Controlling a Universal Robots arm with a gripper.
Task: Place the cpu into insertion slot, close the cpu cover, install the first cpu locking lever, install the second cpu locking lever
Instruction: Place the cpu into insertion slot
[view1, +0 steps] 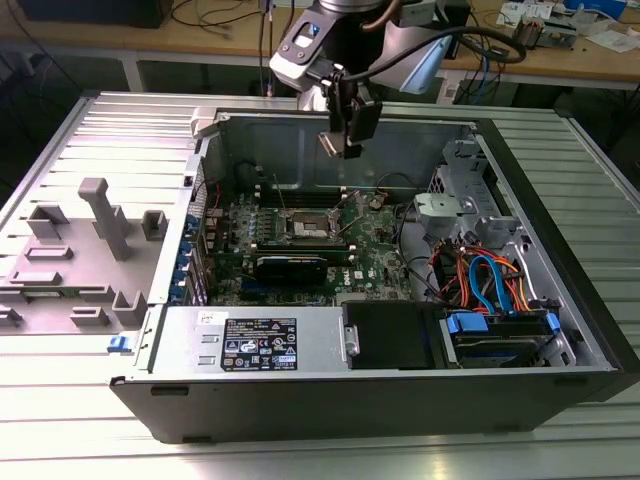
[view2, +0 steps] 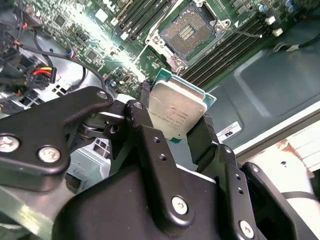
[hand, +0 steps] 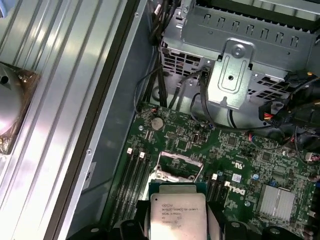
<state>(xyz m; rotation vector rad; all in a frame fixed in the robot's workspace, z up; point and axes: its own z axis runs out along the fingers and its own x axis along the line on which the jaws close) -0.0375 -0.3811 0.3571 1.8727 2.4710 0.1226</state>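
Note:
My gripper (view1: 346, 138) hangs above the open computer case, over its far wall, and is shut on the cpu (view2: 176, 106), a flat square chip with a dull silver top. The fingers (view2: 144, 118) clamp two opposite edges of the chip (hand: 178, 214). Well below it on the green motherboard (view1: 375, 262) lies the insertion slot (view1: 310, 228), a square socket with a silver rim. Its dark centre (view2: 189, 31) is uncovered. In the first wrist view the held cpu hides the near part of the slot (hand: 177, 167). I cannot pick out the cpu cover for certain.
Long black memory slots (view2: 225, 52) flank the socket. A black graphics card (view1: 290, 266) lies in front of it. A silver drive cage (hand: 232, 65) and coloured cables (view1: 485, 280) fill the exterior view's right. A grey fixture block (view1: 95, 240) stands outside the case.

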